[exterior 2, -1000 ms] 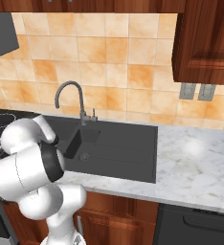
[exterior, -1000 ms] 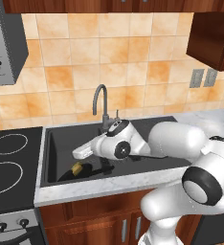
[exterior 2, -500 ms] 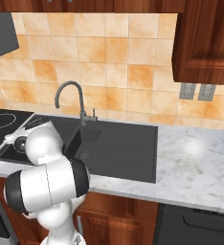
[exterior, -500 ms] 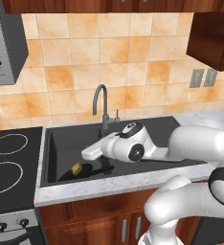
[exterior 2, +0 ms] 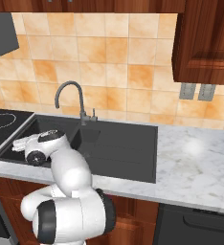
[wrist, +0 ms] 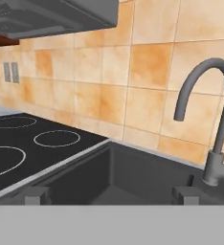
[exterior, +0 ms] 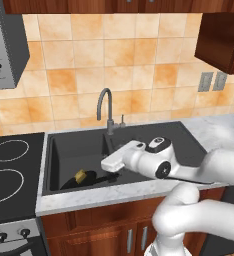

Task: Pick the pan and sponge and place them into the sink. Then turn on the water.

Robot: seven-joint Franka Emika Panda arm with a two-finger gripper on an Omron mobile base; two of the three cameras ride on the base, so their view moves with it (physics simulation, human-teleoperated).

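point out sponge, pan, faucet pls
sponge (exterior: pixel 80 176), left base view, on its yellow top face.
pan (exterior: pixel 91 177), left base view, on the black rim showing beside the sponge in the sink basin.
faucet (exterior 2: pixel 66 90), right base view, on the gooseneck's arch.

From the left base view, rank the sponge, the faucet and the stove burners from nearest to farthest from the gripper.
1. sponge, just left of the open gripper, in the sink beside the pan.
2. faucet, behind the gripper at the sink's back edge.
3. stove burners, far left, beyond the sink's rim.
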